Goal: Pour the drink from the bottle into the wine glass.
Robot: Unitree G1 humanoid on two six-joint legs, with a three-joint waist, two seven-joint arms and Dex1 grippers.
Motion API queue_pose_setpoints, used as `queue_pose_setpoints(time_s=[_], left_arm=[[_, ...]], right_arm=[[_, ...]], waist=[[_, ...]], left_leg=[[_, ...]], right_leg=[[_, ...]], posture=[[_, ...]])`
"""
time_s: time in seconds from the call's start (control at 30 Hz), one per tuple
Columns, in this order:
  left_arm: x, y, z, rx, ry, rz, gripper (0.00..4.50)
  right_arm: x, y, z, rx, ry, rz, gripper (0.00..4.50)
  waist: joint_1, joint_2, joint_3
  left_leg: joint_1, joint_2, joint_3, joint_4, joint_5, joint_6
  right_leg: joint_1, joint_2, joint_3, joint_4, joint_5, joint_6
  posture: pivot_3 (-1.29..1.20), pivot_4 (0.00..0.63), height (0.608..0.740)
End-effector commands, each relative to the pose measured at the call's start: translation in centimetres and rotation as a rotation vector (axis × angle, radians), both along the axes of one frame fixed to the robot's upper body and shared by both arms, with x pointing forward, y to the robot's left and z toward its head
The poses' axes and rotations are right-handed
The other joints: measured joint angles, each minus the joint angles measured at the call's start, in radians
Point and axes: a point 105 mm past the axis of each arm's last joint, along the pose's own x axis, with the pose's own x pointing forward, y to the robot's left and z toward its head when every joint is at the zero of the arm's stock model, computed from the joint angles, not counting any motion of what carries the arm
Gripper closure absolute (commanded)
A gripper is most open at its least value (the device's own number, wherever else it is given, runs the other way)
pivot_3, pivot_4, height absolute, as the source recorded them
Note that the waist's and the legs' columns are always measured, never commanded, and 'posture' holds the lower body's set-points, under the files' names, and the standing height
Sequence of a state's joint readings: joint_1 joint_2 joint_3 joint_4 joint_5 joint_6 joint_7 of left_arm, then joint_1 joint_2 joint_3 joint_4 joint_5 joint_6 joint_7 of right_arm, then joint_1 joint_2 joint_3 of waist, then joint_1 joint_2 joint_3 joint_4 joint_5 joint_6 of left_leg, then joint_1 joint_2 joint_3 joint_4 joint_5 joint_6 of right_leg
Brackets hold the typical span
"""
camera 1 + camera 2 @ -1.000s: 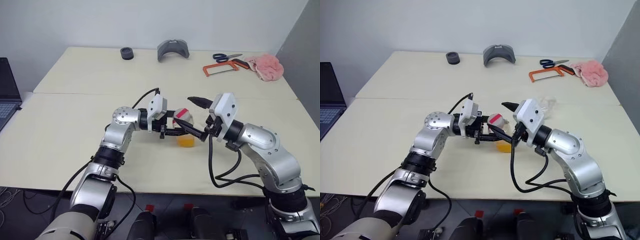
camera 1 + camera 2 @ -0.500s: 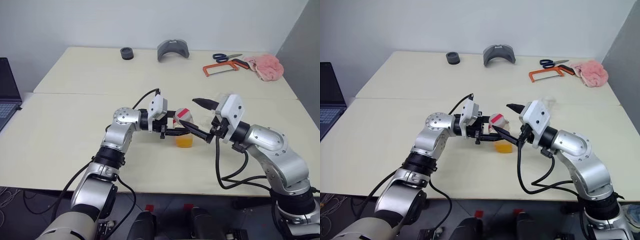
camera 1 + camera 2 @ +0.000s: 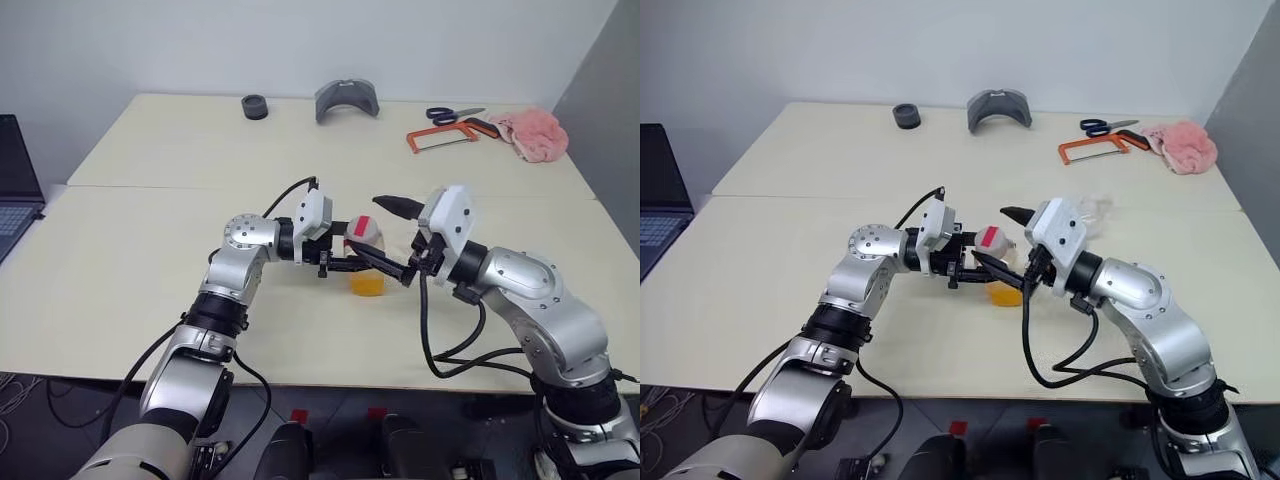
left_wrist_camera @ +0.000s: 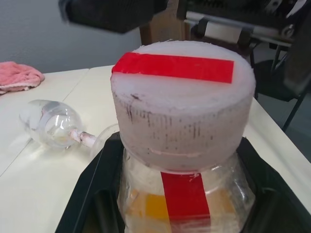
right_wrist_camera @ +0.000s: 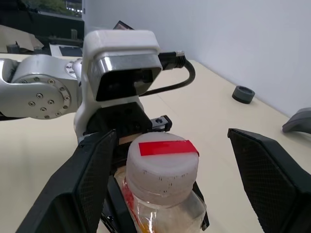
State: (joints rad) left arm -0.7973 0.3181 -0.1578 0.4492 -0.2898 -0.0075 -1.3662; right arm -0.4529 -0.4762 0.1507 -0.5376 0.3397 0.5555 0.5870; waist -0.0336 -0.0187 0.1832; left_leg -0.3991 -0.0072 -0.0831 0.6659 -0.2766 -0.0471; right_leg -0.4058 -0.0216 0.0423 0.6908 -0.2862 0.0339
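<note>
A: Hidden? Small clear squarish plastic bottle (image 4: 187,160) base cut off, pinched by left gripper (image 4: 184,204); clear stemmed wine glass (image 4: 53,124) lying beyond, partly blocked.
B: Change? Right gripper (image 5: 167,160) spread wide around red-and-white cap (image 5: 163,165), back nearer than half-second ago.

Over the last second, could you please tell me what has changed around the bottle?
The right gripper drew back a little to the right from the cap, then returned; its open fingers again flank the cap without touching it. The left gripper stayed shut on the bottle, held upright over the table. The wine glass stayed lying on its side.
</note>
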Motion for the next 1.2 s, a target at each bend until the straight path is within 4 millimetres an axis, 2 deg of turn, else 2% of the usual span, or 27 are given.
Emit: queue_pose_setpoints(time_s=[0.03,0.23,0.43,0.7,1.2], left_arm=[[-0.2,-0.2,1.3,-0.022,-0.057,-0.018,2.34],[-0.2,-0.1,1.2,-0.02,-0.057,-0.015,2.34],[-0.2,0.0,1.1,-0.019,-0.056,-0.012,2.34],[-0.2,-0.1,1.1,-0.018,-0.056,-0.013,2.34],[-0.2,-0.1,1.1,-0.018,-0.056,-0.012,2.34]], right_arm=[[0.1,0.2,1.1,0.006,-0.064,-0.006,0.57],[0.7,-1.1,1.2,0.008,-0.065,-0.057,0.57],[0.3,-2.1,1.2,0.015,-0.047,-0.065,0.57],[-0.5,-2.7,0.9,0.008,-0.013,-0.05,0.57],[-0.5,-3.3,0.9,0.002,0.004,-0.055,0.57]], waist=[[0.0,0.0,0.0],[0.0,0.0,0.0],[0.0,0.0,0.0],[0.0,0.0,0.0],[0.0,0.0,0.0]], left_leg=[[0.0,0.0,0.0,0.0,0.0,0.0],[0.0,0.0,0.0,0.0,0.0,0.0],[0.0,0.0,0.0,0.0,0.0,0.0],[0.0,0.0,0.0,0.0,0.0,0.0],[0.0,0.0,0.0,0.0,0.0,0.0]], right_leg=[[0.0,0.0,0.0,0.0,0.0,0.0],[0.0,0.0,0.0,0.0,0.0,0.0],[0.0,0.0,0.0,0.0,0.0,0.0],[0.0,0.0,0.0,0.0,0.0,0.0],[0.0,0.0,0.0,0.0,0.0,0.0]], posture=[[0.0,0.15,0.74],[0.0,0.15,0.74],[0.0,0.15,0.74],[0.0,0.15,0.74],[0.0,0.15,0.74]])
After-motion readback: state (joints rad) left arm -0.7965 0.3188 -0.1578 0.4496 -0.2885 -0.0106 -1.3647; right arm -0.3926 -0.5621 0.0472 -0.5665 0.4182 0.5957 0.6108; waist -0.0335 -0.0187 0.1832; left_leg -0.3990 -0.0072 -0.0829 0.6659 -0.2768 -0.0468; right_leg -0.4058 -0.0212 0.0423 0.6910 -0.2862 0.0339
